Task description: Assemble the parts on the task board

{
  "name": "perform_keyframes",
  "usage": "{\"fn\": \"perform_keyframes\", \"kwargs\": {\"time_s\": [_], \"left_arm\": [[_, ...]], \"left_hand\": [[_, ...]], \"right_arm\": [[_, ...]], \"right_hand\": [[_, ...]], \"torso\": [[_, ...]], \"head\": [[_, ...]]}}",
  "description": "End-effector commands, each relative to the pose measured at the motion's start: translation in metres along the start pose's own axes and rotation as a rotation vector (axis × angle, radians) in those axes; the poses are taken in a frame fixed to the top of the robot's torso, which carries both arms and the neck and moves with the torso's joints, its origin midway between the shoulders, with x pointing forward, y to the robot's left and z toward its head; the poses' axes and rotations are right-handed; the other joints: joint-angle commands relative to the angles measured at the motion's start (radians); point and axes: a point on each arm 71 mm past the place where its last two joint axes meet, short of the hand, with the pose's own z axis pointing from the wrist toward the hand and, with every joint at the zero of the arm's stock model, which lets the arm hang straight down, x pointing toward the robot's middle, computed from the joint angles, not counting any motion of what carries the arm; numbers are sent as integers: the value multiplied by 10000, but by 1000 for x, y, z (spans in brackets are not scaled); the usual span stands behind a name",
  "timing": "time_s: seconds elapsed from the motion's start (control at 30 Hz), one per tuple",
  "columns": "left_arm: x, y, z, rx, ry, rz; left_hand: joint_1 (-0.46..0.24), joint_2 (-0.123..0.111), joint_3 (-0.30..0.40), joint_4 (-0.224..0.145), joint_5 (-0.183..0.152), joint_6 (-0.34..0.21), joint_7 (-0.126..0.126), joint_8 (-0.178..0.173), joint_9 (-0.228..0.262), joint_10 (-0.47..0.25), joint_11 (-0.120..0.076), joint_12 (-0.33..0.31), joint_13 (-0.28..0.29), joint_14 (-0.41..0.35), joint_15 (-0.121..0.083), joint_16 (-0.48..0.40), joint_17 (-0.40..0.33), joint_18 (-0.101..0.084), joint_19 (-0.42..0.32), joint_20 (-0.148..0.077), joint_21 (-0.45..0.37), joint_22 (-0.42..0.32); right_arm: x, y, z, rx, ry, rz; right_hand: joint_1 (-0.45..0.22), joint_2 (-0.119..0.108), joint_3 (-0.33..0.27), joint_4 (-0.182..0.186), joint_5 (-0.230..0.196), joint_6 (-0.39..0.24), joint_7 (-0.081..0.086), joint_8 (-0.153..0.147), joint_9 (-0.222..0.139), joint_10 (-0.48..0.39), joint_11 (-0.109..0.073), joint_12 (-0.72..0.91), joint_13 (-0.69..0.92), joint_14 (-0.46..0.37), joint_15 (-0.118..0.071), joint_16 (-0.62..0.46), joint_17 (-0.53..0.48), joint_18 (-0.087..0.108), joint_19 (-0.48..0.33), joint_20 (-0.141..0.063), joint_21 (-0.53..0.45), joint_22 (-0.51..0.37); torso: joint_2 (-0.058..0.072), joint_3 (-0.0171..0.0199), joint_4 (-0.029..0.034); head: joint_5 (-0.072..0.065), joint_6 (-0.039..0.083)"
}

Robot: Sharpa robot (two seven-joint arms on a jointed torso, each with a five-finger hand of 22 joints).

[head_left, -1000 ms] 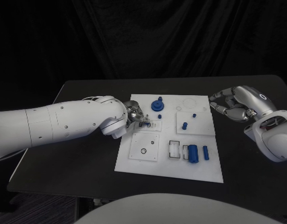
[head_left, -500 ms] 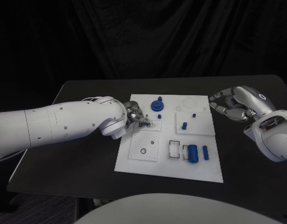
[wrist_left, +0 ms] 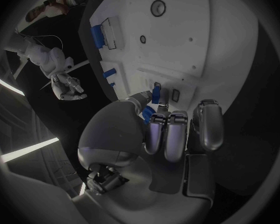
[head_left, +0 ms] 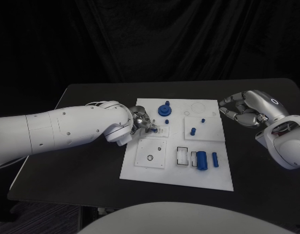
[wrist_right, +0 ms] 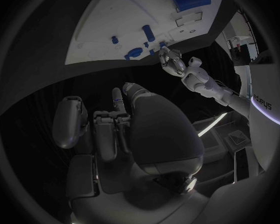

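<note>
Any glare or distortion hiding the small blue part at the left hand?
Head view: no glare; the white task board is evenly lit, though the silver left hand crowds the small blue part. Left wrist view: fisheye bends the board's edges; fingers partly cover the part.

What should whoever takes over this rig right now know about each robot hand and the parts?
Left robot hand: pinching a small blue part over the task board, at its left-middle slots.
Right robot hand: fingers curled, holding nothing, beside the board's right edge.
Done: blue gear piece stands at the board's far end; blue pegs stand right of middle.
Left: seat the pinched part; the blue cylinder at the near end looks unplaced.
</note>
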Motion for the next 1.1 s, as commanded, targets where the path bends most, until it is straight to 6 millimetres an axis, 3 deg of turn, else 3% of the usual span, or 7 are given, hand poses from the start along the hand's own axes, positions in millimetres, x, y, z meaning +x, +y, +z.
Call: {"fn": "perform_keyframes", "kwargs": {"time_s": [0.03,1.1], "left_arm": [[3,-1,0,153,135,34],[7,-2,2,82,357,131]], "left_hand": [[-22,78,319,-251,62,86,-134,49,485,1073,-69,-4,2631,1039,-95,27,2634,-9,-20,-46,-64,-19],[-32,76,310,-235,56,91,-136,35,482,1073,-70,-4,2631,1039,-95,27,2634,-3,-40,-47,-83,-41]], "right_arm": [[1,-1,0,202,88,-23],[2,-3,-1,299,217,-46]], "right_hand": [[110,-28,-3,-37,35,65,11,-68,-14,860,69,-60,2315,1043,41,26,2635,105,-76,19,-53,1553],[120,-25,15,-48,54,30,26,-94,-27,843,81,-79,2290,1033,47,9,2612,119,-107,21,-125,1530]], "torso": [[5,-3,-2],[-7,-1,3]], "head": [[6,2],[-15,2]]}}
